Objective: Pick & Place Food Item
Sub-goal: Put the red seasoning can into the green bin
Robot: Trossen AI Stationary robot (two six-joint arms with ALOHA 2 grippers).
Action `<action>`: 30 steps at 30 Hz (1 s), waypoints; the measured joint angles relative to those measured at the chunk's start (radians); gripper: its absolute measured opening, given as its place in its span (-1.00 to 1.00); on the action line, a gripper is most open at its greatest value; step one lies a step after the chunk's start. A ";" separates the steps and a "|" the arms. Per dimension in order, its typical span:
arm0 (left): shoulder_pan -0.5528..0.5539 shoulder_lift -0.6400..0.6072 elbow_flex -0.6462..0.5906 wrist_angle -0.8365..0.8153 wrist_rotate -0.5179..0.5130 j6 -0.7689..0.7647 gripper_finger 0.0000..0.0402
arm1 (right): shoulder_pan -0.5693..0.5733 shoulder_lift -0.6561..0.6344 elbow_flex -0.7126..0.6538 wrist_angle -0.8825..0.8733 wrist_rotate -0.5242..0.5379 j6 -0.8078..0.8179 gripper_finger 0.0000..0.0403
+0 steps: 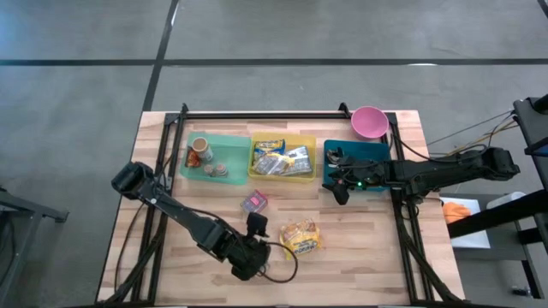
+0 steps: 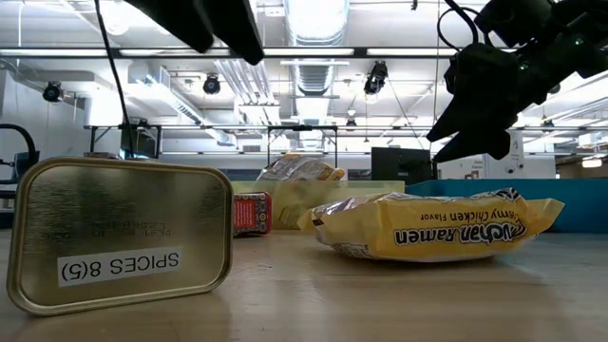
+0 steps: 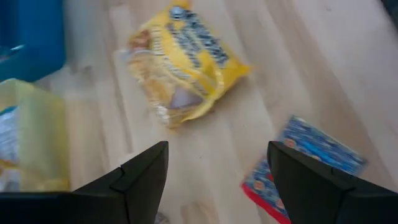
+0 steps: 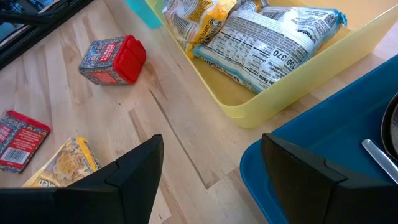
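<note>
A yellow ramen packet (image 1: 301, 238) (image 3: 183, 59) (image 2: 437, 228) lies flat on the wooden table, right of centre near the front. My left gripper (image 1: 258, 228) (image 3: 217, 149) hangs open just left of it, slanting down, touching nothing. A red and blue spice tin lies under that gripper. A small red spice box (image 1: 253, 202) (image 4: 112, 59) lies on the table behind them. My right gripper (image 1: 340, 190) (image 4: 211, 140) waits open above the near left corner of the blue tray (image 1: 355, 162).
At the back stand a green tray (image 1: 214, 156) with a cup and small items, a yellow tray (image 1: 281, 158) (image 4: 292, 93) with food packets, and a pink bowl (image 1: 369, 121). The gold end of the red and blue tin (image 2: 123, 233) is close to the low camera. There is bare wood at the front right.
</note>
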 joint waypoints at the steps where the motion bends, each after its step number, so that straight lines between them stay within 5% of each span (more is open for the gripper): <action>1: 0.000 0.000 0.000 0.001 -0.011 -0.005 0.39 | 0.000 0.000 0.000 0.000 0.000 0.000 0.32; 8: -0.001 0.000 0.000 -0.013 0.023 0.124 0.39 | 0.000 0.000 0.000 0.000 0.000 0.000 0.32; 15: 0.047 0.000 -0.001 -0.012 0.300 0.109 0.42 | 0.000 0.000 0.000 0.000 0.000 0.000 0.32; 24: 0.070 0.000 -0.001 -0.002 0.390 0.136 0.93 | 0.000 0.000 0.000 0.000 0.000 0.000 0.32; 30: 0.071 0.000 -0.035 0.009 0.419 0.152 0.89 | 0.000 0.000 0.000 0.000 0.000 0.000 0.32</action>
